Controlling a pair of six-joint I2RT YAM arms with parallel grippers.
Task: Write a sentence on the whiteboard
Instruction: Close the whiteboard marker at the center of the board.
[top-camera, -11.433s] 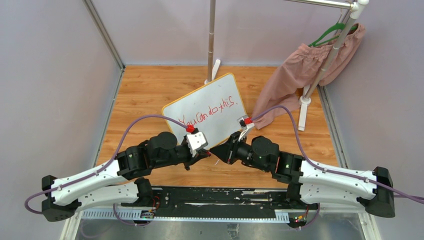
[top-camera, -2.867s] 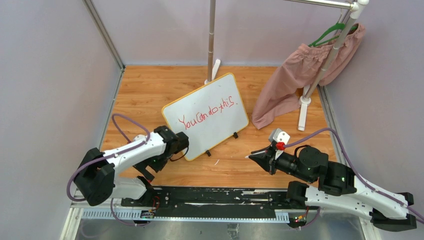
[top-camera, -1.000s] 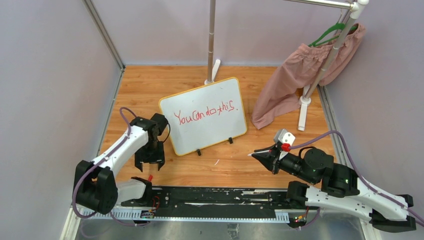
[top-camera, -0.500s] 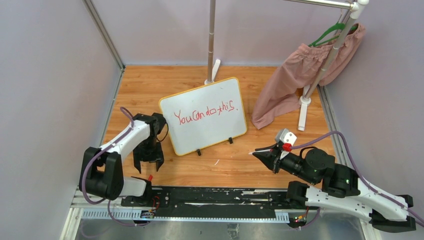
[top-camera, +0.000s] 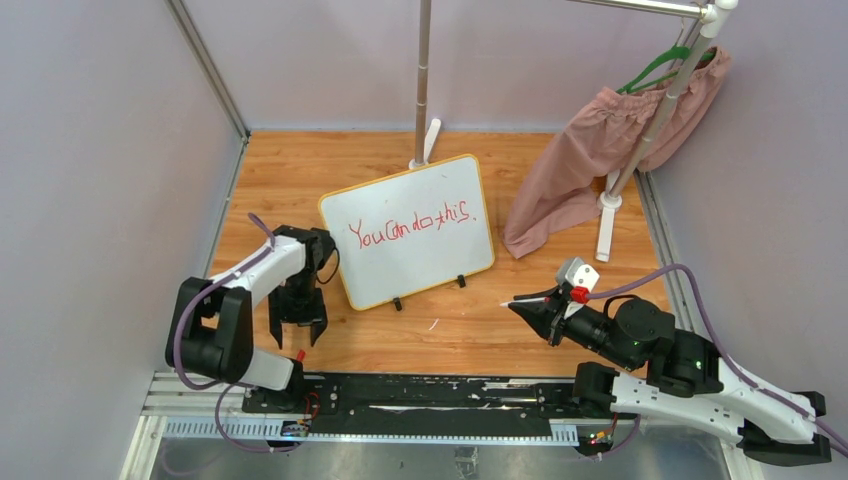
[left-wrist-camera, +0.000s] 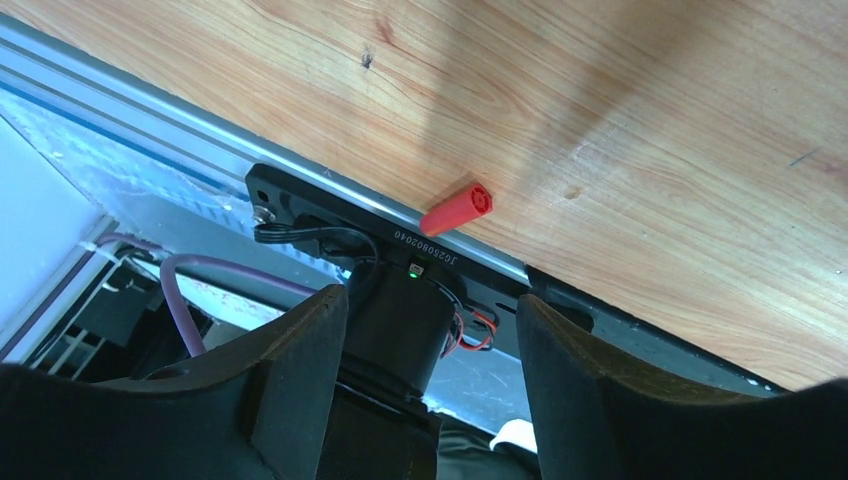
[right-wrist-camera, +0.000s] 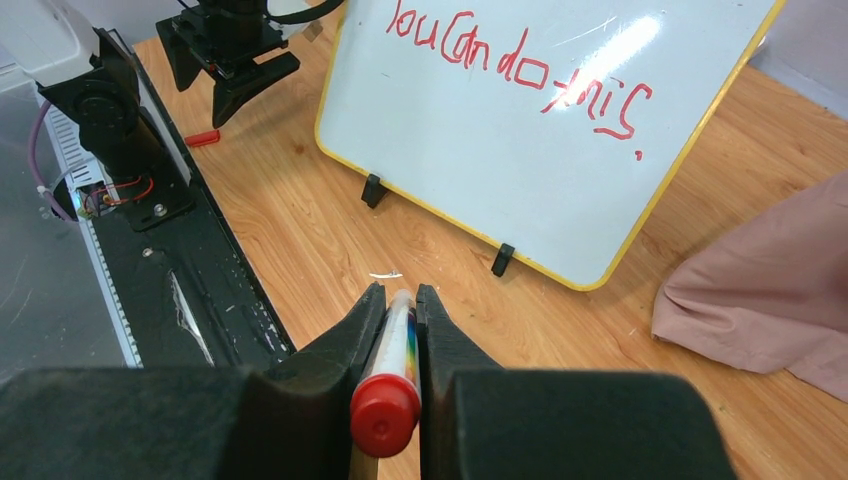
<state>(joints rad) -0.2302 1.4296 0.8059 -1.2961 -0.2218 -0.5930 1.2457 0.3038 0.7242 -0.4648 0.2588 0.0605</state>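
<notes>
While the left gripper (top-camera: 296, 331) hangs with jaws apart over the red cap (left-wrist-camera: 457, 209), left of the whiteboard (top-camera: 410, 232), the sentence (top-camera: 408, 226) reads complete. Right of the whiteboard, the right gripper (top-camera: 524, 305) clamps the marker (right-wrist-camera: 396, 352), likely awaiting capping. Wooden tabletop (top-camera: 500, 320); grey walls enclose it.

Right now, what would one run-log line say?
whiteboard: sentence written | right claw: shut on marker | left claw: open, above red cap
</notes>
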